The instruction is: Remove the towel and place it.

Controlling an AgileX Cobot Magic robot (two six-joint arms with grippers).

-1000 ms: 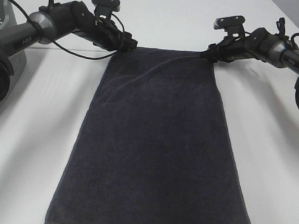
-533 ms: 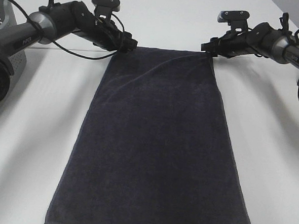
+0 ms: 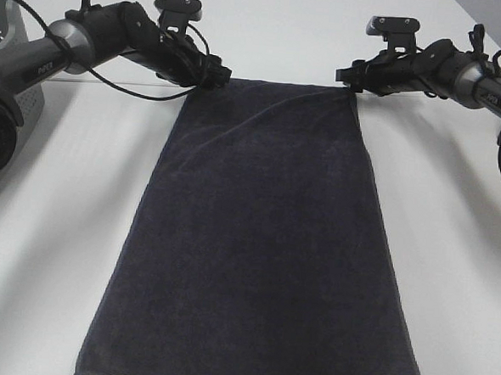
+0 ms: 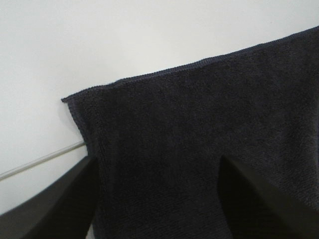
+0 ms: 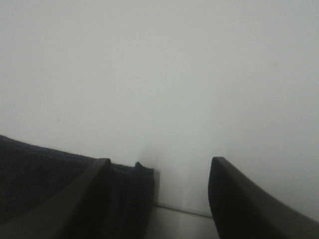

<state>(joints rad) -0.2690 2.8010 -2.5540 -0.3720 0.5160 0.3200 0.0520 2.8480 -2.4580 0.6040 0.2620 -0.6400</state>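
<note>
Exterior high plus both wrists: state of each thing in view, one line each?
towel: spread flat on the table, far corners by the end effectors, not lifted.
left end effector: open, fingers straddling the towel's far corner edge.
right end effector: open, towel corner just inside one finger, nothing gripped.
basket: at far left edge, mostly cut off; contents cannot be told.
table: white, bears the towel.

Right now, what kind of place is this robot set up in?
Probably a lab or test bench rather than a home: a bare white table, two robot arms at the far corners of a dark towel spread flat, and a grey perforated basket at the left edge.
</note>
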